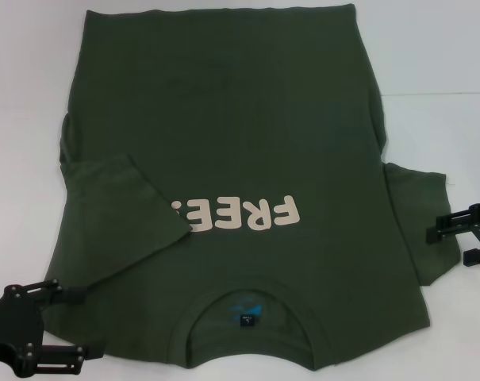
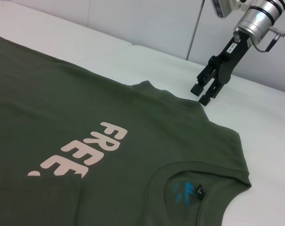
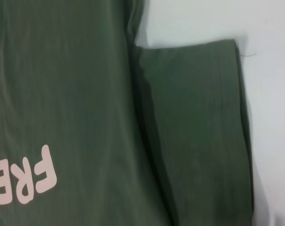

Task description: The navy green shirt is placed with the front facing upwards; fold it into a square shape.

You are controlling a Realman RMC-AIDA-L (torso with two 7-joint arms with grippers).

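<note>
The navy green shirt [image 1: 247, 143] is soft and floppy. My right gripper [image 1: 460, 235], open and empty, should pinch the sleeve edge [image 1: 430, 190].

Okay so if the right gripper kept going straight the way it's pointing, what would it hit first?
Most likely the shirt's spread right sleeve. The right gripper points inward at that sleeve's edge, fingers apart. Its height above the white table is unclear, so it might pass over.

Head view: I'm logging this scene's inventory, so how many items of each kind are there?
Shirts: 1, the navy green shirt
Grippers: 2, the left gripper and the right gripper
Tables: 1, the white table
Total: 4
</note>
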